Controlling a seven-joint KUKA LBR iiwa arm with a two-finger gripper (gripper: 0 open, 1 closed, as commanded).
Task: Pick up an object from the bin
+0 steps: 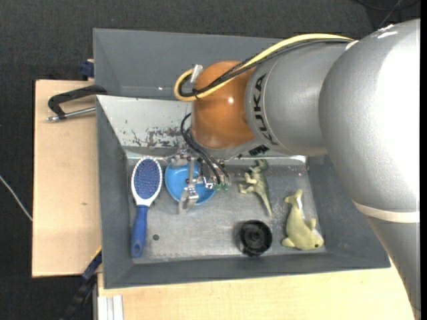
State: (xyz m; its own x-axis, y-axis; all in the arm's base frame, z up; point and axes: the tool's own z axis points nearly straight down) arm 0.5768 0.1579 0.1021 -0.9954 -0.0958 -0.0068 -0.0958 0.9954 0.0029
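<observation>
In the grey metal bin, the hand hangs over a blue round object beside a blue hairbrush; clenched or released, cannot tell.

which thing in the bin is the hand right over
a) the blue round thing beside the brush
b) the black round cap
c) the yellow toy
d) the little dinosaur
a: the hand is over the blue round thing, just right of the brush. The black cap, dinosaur and yellow toy lie apart from it, further right.
</observation>
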